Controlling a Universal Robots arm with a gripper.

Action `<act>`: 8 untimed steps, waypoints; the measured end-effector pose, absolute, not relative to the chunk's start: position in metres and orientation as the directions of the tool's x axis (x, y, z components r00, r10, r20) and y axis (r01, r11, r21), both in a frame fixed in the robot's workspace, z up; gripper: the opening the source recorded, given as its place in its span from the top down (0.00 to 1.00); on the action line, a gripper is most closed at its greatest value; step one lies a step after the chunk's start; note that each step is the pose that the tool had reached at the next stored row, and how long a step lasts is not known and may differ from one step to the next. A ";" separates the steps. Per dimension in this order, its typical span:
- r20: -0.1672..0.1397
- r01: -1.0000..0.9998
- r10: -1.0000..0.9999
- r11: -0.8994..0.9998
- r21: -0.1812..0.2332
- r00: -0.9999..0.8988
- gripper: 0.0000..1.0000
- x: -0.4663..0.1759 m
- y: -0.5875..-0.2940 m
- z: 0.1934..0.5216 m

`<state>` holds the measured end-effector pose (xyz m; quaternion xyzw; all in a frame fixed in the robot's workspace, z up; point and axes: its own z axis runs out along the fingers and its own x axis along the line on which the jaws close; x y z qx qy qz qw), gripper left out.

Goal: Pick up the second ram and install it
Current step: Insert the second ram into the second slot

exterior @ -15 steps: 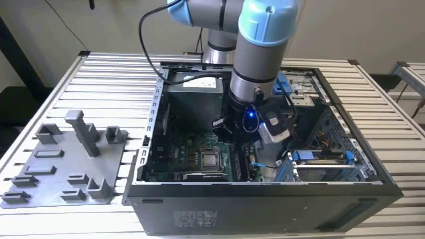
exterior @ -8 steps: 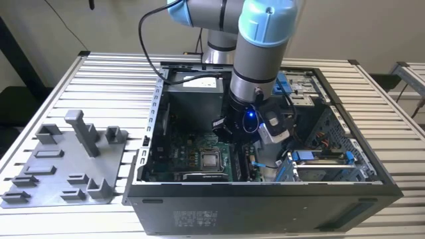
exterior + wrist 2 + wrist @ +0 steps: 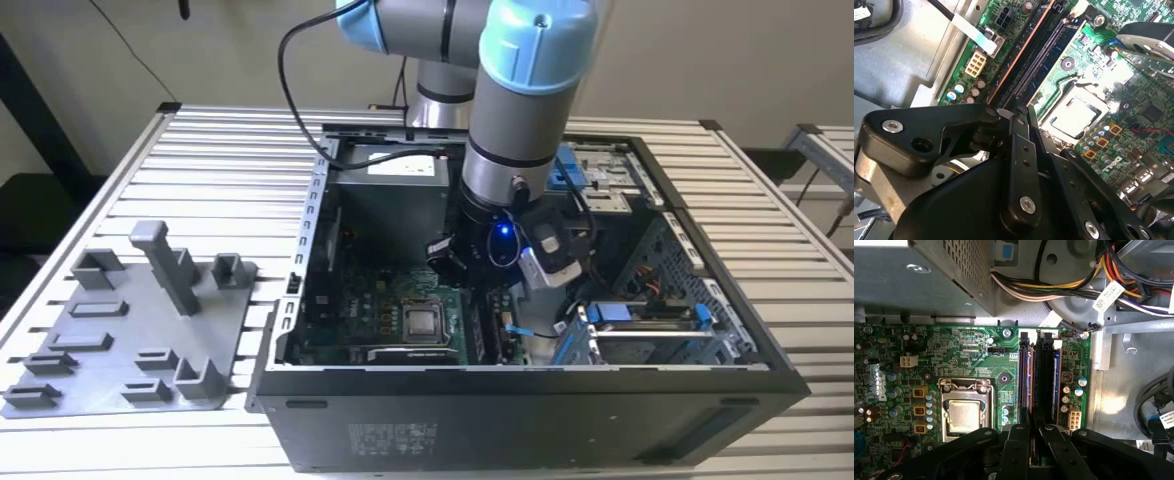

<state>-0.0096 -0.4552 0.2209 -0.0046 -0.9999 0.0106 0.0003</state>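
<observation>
Gripper (image 3: 1035, 437) fingers nearly closed, pinching the end of the second ram (image 3: 1041, 385), which sits in a motherboard (image 3: 969, 355) slot. White cable tag (image 3: 1106, 295): print unreadable.

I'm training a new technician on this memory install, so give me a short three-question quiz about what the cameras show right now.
1. True or false: the gripper hangs over the grey fixture.
2. In the first wrist view, what lies beside the memory slots on the motherboard? A) a screwdriver B) the processor socket C) a cup
3. Fill in: the grey fixture stands on the exterior view's ____ of the computer case.

Key: 1. False, the gripper is down inside the open computer case, above the memory slots. 2. B. 3. left.
</observation>
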 end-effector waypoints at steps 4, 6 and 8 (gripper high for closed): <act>0.000 0.025 0.025 0.999 -0.021 -1.000 0.86 -0.010 -0.455 0.221; 0.000 0.034 0.034 0.999 -0.021 -0.999 0.86 -0.010 -0.456 0.221; 0.000 0.036 0.036 0.999 -0.021 -0.999 0.86 -0.010 -0.456 0.221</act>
